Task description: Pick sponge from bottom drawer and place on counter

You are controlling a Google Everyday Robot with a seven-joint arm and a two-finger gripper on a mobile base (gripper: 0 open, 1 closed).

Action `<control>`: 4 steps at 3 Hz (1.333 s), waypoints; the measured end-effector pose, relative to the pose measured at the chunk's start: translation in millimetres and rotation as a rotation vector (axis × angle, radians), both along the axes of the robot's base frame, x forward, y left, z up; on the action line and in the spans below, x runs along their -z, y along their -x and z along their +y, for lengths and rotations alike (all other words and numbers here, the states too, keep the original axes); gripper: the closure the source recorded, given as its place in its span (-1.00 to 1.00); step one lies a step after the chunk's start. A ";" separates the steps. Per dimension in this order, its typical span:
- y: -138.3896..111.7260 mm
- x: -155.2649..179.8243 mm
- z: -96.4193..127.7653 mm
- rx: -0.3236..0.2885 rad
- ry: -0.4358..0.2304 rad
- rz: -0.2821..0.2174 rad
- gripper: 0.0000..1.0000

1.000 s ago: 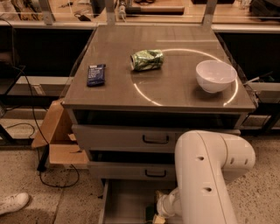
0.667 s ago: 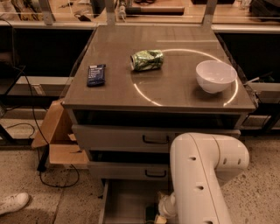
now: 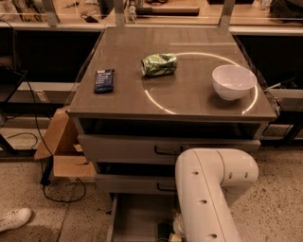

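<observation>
bottom drawer [image 3: 137, 220] holds the sponge [image 3: 164, 231] just beside the gripper [image 3: 176, 232], whose state i cannot tell.

The floor [image 3: 279, 198] was pale speckled stone under warm, yellowish light. On the left a cardboard box [image 3: 61, 146] stood open on it with its flaps up, and black cables [image 3: 61, 196] trailed over the floor just beside the box. A white shoe [image 3: 14, 220] lay at the near left corner. Dark shelving [image 3: 42, 52] ran along both sides farther back. At the far end a wooden bench [image 3: 165, 9] crossed the whole width, with grey metal posts [image 3: 226, 12] rising from it and small clutter on top, too blurred to name. The gripper [image 3: 171, 235] was at the near edge, low, a little right of centre
</observation>
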State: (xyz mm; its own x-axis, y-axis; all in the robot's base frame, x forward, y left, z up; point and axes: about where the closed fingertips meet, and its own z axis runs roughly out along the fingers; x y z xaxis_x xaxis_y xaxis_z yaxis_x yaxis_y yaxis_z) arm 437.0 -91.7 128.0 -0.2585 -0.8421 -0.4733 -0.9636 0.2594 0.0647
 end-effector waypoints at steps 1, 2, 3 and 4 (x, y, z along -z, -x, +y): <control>0.9 11.4 1.3 0.000 -0.011 0.013 -1.00; 4.3 25.3 6.7 -0.004 -0.028 0.034 -0.97; 4.4 25.3 6.7 -0.004 -0.028 0.034 -0.52; 4.4 25.3 6.8 -0.004 -0.028 0.034 0.10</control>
State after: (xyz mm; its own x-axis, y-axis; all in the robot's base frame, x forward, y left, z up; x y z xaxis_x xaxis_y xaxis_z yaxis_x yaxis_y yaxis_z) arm 432.7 -85.0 102.7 -0.2716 -0.8299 -0.4874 -0.9617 0.2531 0.1049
